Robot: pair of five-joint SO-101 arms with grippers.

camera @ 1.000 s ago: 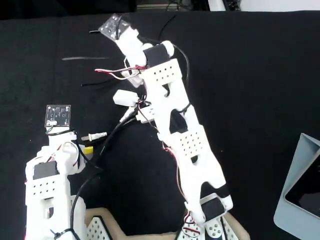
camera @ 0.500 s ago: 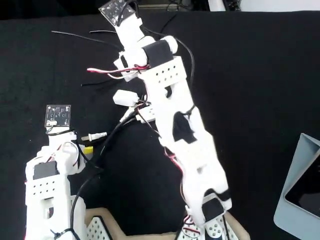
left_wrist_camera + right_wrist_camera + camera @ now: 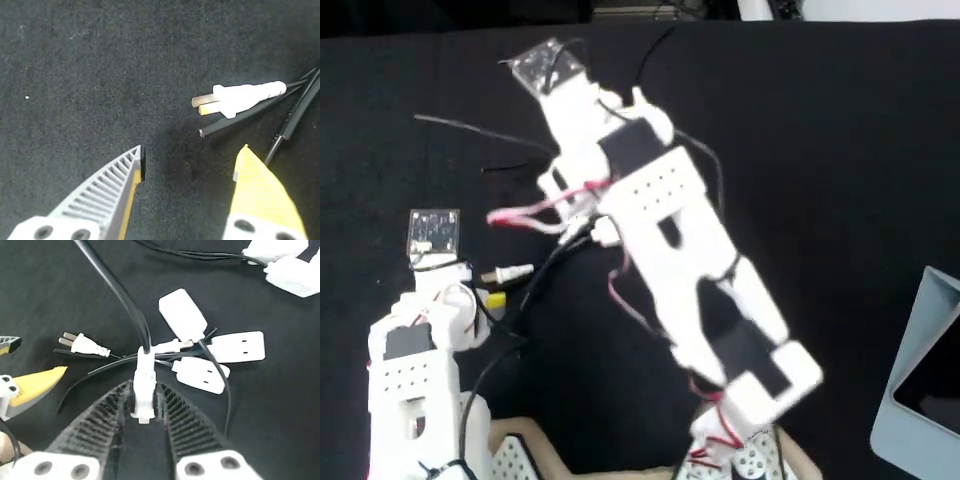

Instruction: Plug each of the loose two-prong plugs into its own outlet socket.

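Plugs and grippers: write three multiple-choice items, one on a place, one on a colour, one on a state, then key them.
1. The loose plug near the left gripper is:
A) on the black cloth, untouched
B) clamped in that gripper
C) in a socket

2. The held plug in the right gripper has a cord that is:
A) red
B) black
C) yellow

3. The left gripper is:
A) shut on a plug
B) shut on nothing
C) open

Key:
1 A, it lies beyond the fingertips.
2 B, a black cord leaves the held plug.
3 C, its fingertips stand wide apart.

Loose plug (image 3: 240, 98) against cords (image 3: 299, 112) (on table (image 3: 75, 60))
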